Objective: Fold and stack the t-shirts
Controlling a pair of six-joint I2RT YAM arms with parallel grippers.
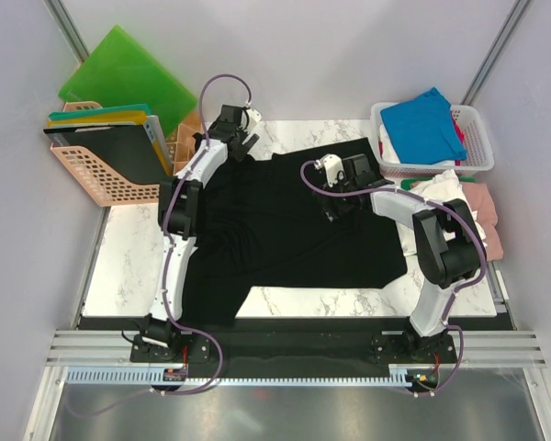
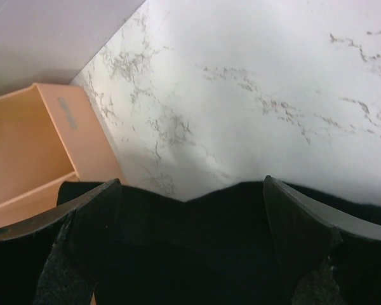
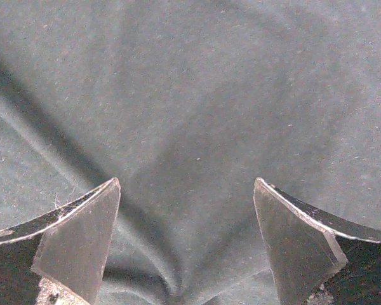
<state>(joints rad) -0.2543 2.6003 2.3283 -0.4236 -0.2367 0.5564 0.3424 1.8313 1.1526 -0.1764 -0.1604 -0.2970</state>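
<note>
A large black t-shirt [image 1: 294,230] lies spread over the marble table [image 1: 129,266], one part trailing toward the near left edge. My left gripper [image 1: 242,145] hovers at the shirt's far left corner. In the left wrist view it [image 2: 190,190] is open, with the black cloth's edge [image 2: 197,216] lying between the wide jaws. My right gripper [image 1: 335,200] is low over the shirt's upper middle. Its jaws [image 3: 187,184] stand open above a soft crease in the black cloth [image 3: 197,114]. A blue t-shirt [image 1: 422,124] fills the basket, and white [image 1: 436,188] and pink [image 1: 485,207] shirts lie at the right.
A white basket [image 1: 479,138] sits at the far right corner. A peach rack [image 1: 101,170] with flat folders and green plastic boards [image 1: 129,78] stands at the far left. A peach box [image 2: 32,146] is close to the left gripper.
</note>
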